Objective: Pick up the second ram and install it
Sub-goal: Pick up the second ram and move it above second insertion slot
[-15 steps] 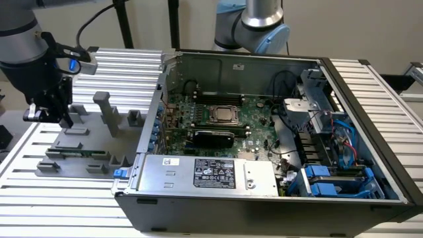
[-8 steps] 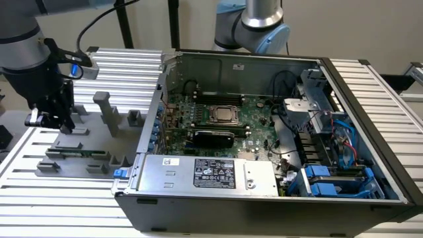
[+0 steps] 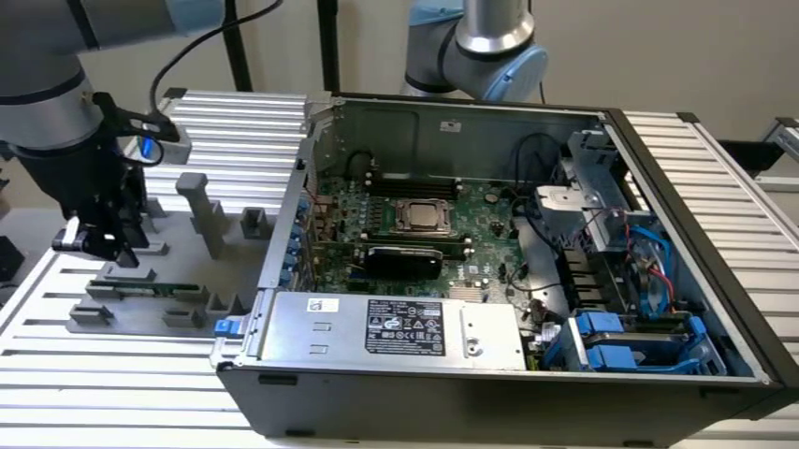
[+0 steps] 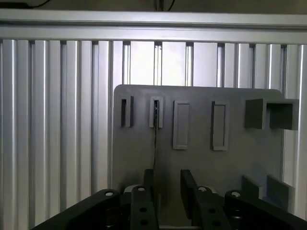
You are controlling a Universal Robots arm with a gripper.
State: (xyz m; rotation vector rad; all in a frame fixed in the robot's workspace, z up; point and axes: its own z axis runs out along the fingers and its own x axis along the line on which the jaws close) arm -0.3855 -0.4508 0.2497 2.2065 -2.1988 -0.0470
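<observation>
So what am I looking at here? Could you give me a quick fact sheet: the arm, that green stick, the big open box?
gripper: fingers apart, holding nothing, above the gray holder plate
second ram: thin green stick, standing on edge in the plate's holders, not yet lifted
computer case: open, on the exterior view's right of the plate
motherboard: green board inside the case
table: slatted aluminium, under the plate and the case
</observation>
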